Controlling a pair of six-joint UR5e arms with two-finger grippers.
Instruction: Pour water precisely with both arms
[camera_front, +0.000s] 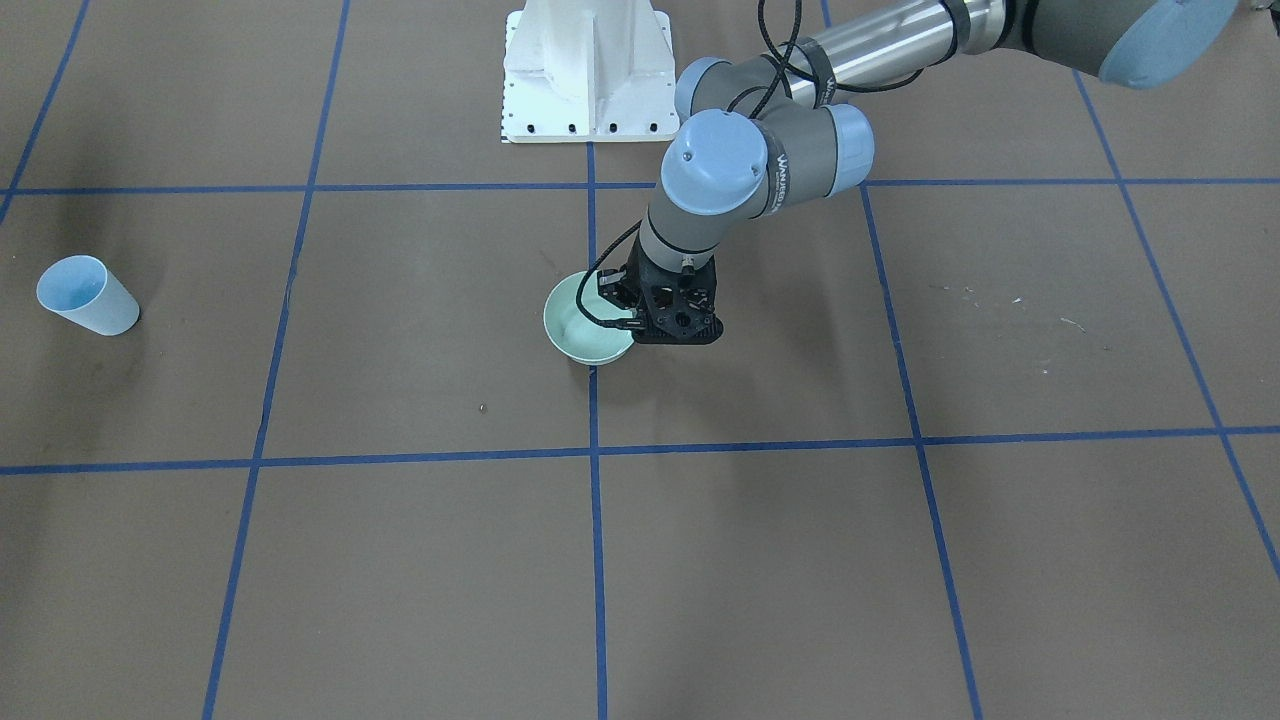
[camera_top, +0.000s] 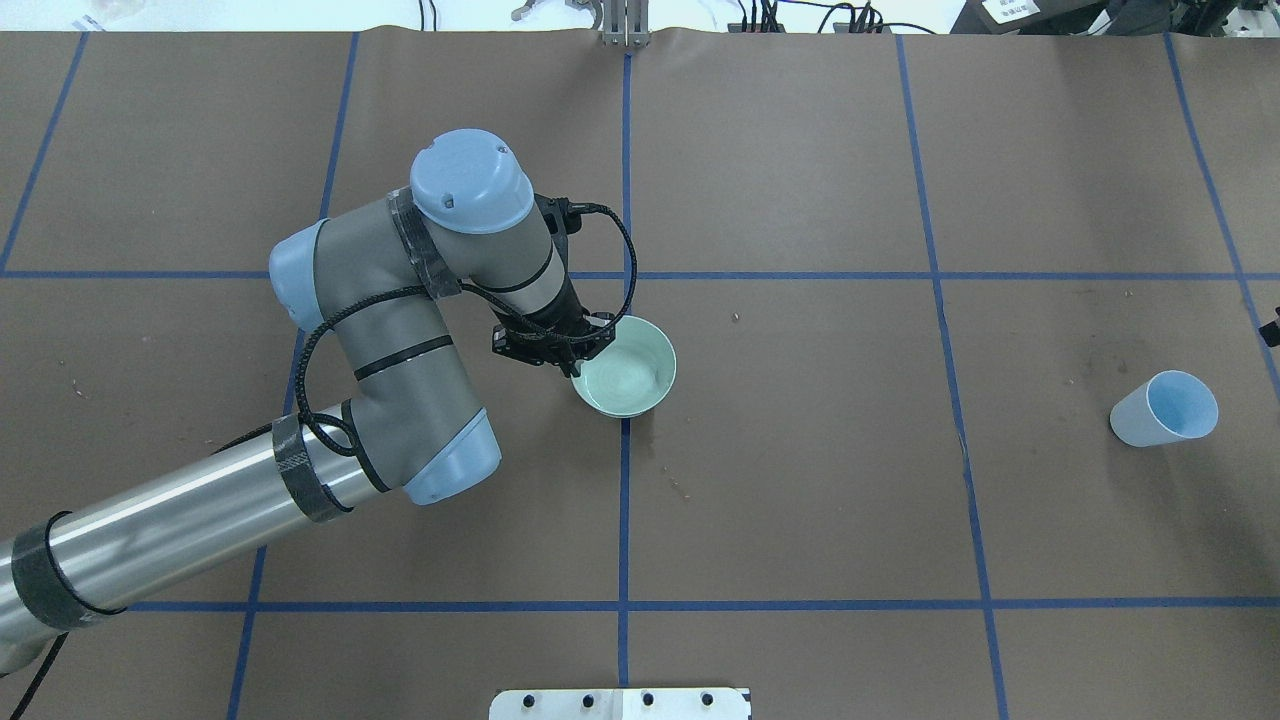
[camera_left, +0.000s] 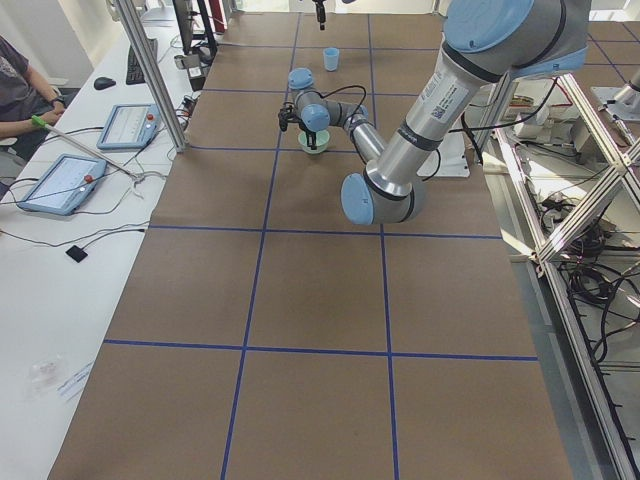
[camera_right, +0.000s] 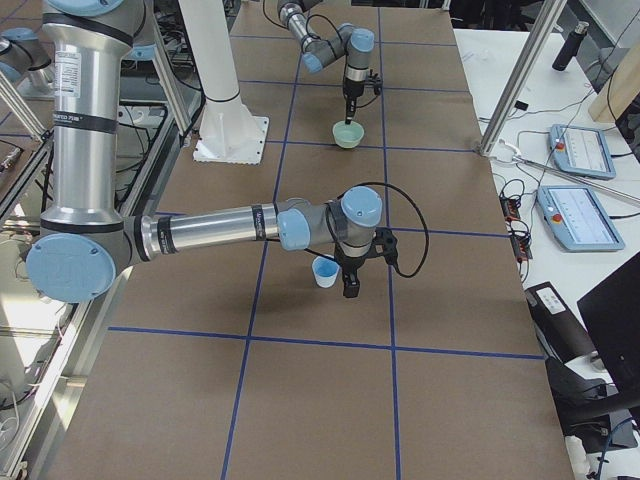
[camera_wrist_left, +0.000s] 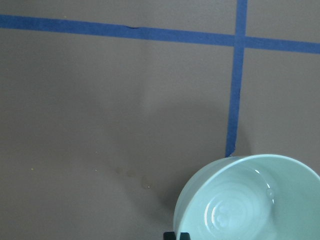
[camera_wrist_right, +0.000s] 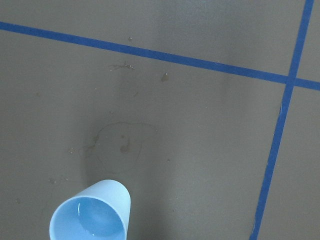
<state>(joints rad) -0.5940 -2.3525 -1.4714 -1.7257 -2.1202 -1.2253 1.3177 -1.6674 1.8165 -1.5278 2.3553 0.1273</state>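
Observation:
A mint-green bowl stands on the brown table near the centre tape cross. My left gripper reaches down at its rim, on the side toward the robot's left. In the left wrist view the black fingertips pinch the rim of the bowl, shut on it. A light-blue cup stands far off on the robot's right, with water glinting faintly in its bottom. The right gripper hangs beside the cup without touching it; I cannot tell whether it is open or shut.
Blue tape lines grid the brown table. The white pedestal stands at the robot's side. Dried stains mark the surface by the cup. A side bench with tablets and a seated person lies beyond the far edge.

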